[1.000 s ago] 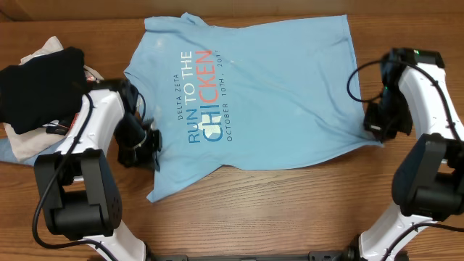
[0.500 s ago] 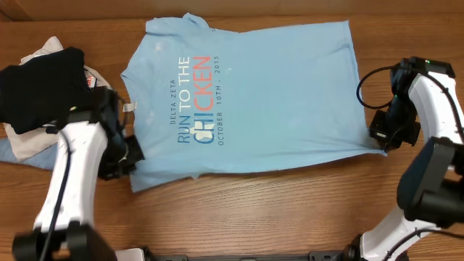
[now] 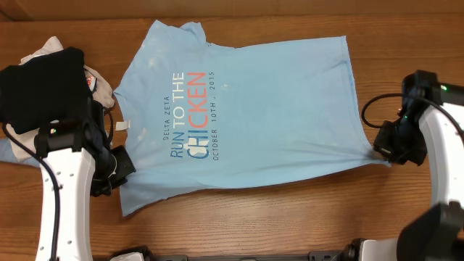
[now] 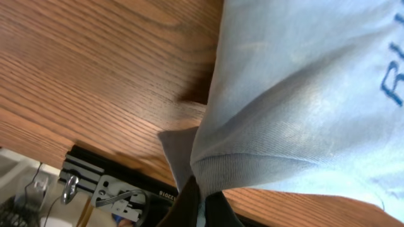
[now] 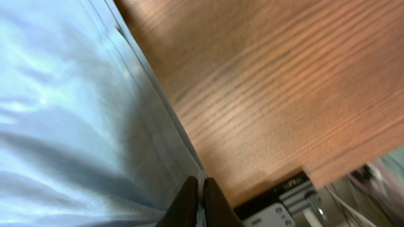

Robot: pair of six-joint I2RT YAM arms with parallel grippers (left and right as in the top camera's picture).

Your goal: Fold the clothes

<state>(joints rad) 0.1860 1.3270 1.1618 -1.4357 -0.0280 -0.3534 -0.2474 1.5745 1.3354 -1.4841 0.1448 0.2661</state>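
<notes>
Dragged leftward and nearer the front edge, the sky-blue T-shirt lies print-up with its far part on the wooden table, its near edge held up for folding. Left gripper clamps its near sleeve edge; right gripper pinches the hem corner, pulling it taut.

Robot lab workcell: wood-grain surface, left arm at 7 o'clock, right arm at 4, black mounting rail with cables, spare garment pile at 9.
</notes>
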